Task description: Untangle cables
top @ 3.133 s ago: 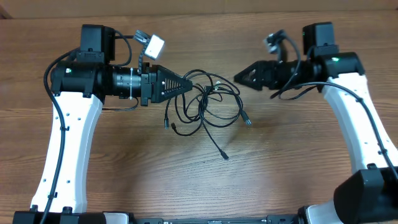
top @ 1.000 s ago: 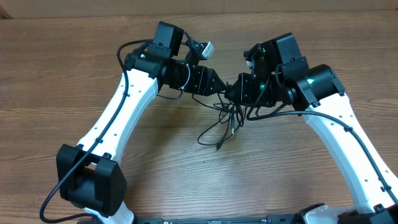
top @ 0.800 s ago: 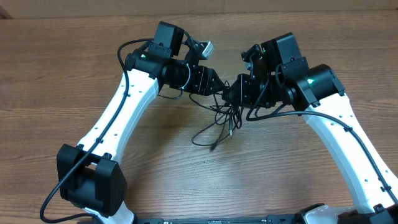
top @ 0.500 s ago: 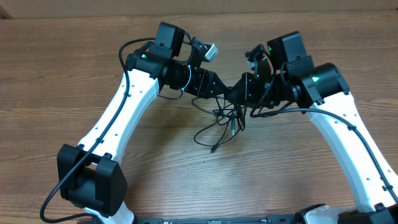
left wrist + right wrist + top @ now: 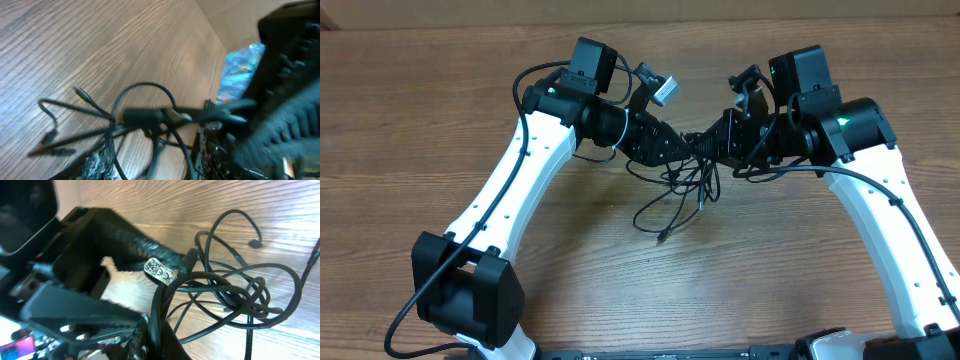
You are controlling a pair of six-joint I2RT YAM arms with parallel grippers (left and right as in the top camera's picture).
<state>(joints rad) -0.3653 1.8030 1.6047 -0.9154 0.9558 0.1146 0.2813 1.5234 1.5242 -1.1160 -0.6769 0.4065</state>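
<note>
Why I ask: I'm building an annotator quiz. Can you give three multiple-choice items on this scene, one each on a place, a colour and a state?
1. Where is the tangle of cables?
A. Below where the left end effector and right end effector meet.
B. By the left arm's base.
C. On the right arm.
2. What colour are the cables?
A. White.
B. Red.
C. Black.
3. How is the right end effector?
A. Wide open.
B. Shut on cables.
C. Out of view.
Answers: A, overhead shows it under both tips; C, every strand is black; B, strands run into its closed jaws.
</note>
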